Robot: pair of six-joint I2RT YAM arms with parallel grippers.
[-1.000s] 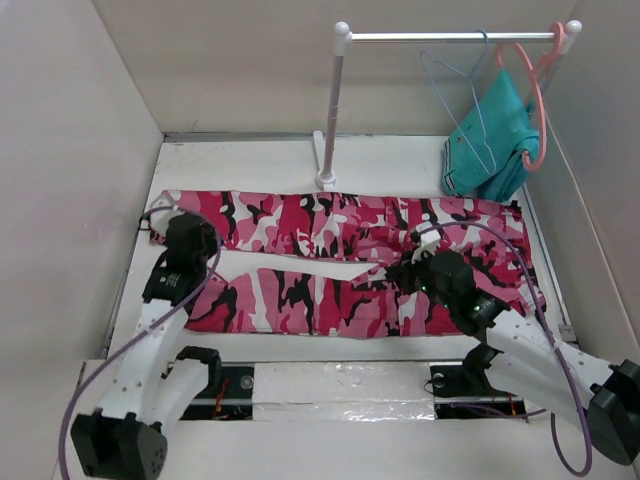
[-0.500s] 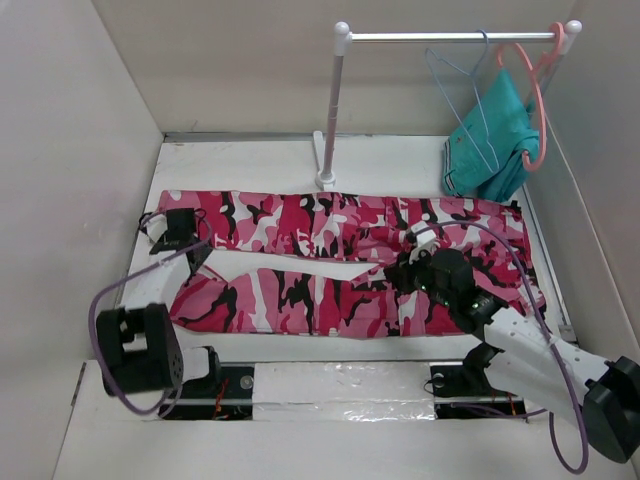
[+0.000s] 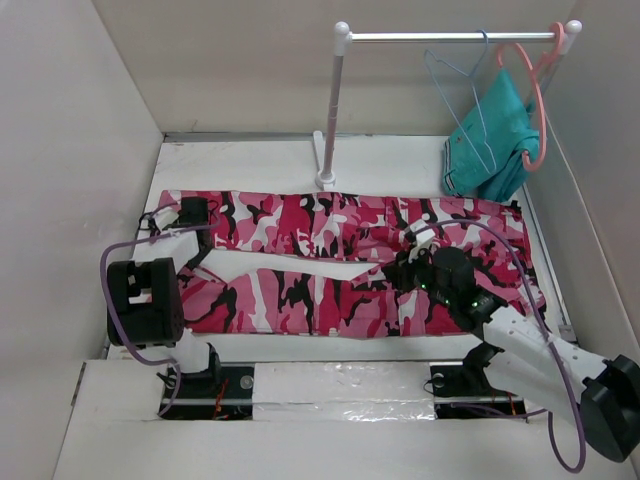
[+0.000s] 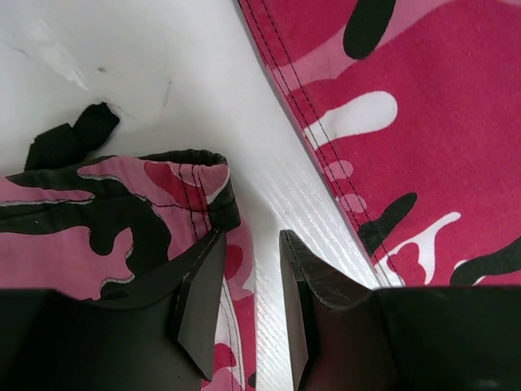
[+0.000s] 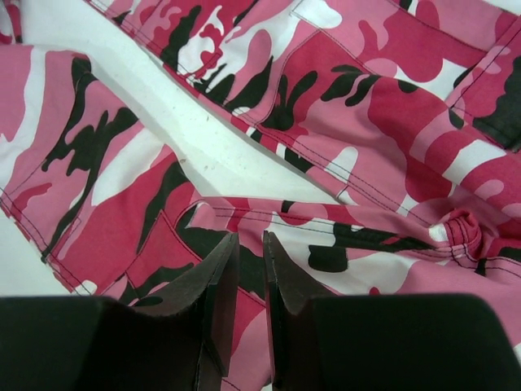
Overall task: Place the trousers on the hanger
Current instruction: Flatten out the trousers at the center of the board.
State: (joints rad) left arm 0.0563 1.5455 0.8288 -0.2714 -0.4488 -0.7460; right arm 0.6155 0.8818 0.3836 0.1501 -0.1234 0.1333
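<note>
Left arm has folded back toward its base, and its gripper (image 3: pixel 190 212) has come down from over the farther leg near its cuff to the gap between the two cuffs; the right arm has barely shifted.

The trousers (image 3: pixel 340 265) lie flat across the middle of the table (image 3: pixel 250 160), waist toward the right edge and both legs running to the left edge, a wedge of bare table between them. They are spread like this, I judge, so each arm can reach one end.

The left gripper (image 4: pixel 251 244) hangs over that wedge with its jaws spread a little. One finger rests at a folded-over cuff, and nothing is pinched. The right gripper (image 5: pixel 250 244) sits over the crotch seam, jaws nearly together with a slim gap, and the cloth below it lies loose.

The hanger (image 3: pixel 465 100), thin blue wire, hangs bare from the rail (image 3: pixel 450 37) at the far right corner, well apart from the trousers. Beside it a salmon-pink hanger (image 3: pixel 537 110) carries a teal garment (image 3: pixel 490 140). Nothing else holds anything.
</note>
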